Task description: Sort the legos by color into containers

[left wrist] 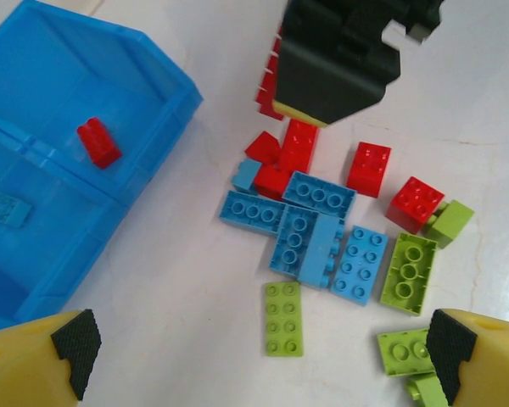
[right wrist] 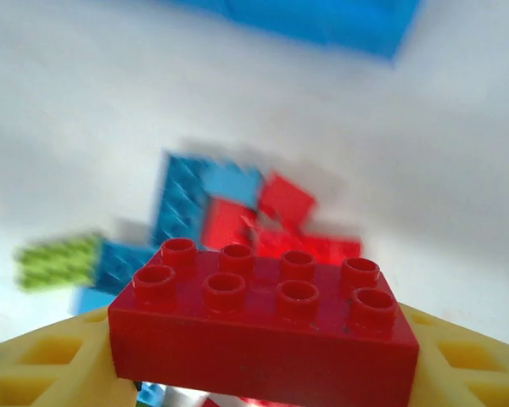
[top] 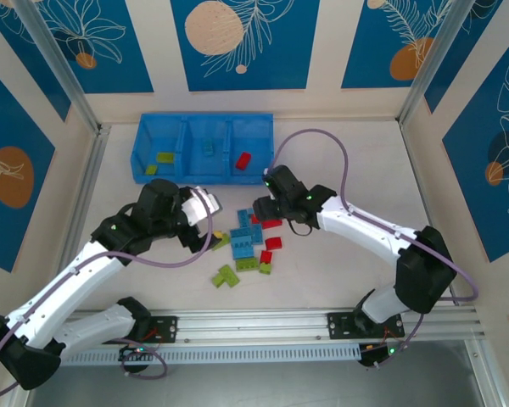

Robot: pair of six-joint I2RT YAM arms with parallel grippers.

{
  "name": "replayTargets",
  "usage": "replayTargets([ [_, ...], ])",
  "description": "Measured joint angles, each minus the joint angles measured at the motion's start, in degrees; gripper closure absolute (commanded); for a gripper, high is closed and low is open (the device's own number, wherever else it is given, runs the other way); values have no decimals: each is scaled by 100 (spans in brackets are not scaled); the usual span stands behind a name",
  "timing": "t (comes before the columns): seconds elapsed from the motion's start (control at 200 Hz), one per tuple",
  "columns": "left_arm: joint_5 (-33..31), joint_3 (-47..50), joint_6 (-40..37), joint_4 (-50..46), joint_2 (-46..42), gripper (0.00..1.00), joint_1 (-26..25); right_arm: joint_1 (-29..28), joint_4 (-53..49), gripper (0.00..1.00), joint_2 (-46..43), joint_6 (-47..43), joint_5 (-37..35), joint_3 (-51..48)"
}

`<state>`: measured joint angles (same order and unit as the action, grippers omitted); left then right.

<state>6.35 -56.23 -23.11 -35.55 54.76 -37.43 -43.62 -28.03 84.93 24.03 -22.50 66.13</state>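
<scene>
Legos (top: 246, 242) under right tool (top: 260, 215), bin (top: 205, 177) nearby

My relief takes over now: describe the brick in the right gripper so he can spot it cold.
In front of the blue bin lies a loose pile of bricks; the right gripper is at its far edge. Gripped between its yellow fingers is a red brick, two by four studs, the one red brick not lying free.
</scene>
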Motion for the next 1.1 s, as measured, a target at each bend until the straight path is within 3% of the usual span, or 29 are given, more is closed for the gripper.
replayTargets([
  [0.13,-302,109,-17,195,-90,0,2,-15,435,45,691,-299,-190,957],
  [0.37,-610,315,-140,389,-131,0,2,466,533,44,3449,-992,-535,3554],
  [0.565,-813,363,-173,498,-133,0,2,791,-275,29,4876,-1209,-601,5403],
  [0.65,-866,369,-203,516,-136,0,2,863,-492,24,5007,-1263,-599,5724],
  [0.915,-949,372,-254,542,-136,0,7,743,-745,22,4894,-1364,-577,5827],
  [1.1,-1200,402,74,680,-92,1,7,704,-870,23,3891,-1255,-437,5056],
])
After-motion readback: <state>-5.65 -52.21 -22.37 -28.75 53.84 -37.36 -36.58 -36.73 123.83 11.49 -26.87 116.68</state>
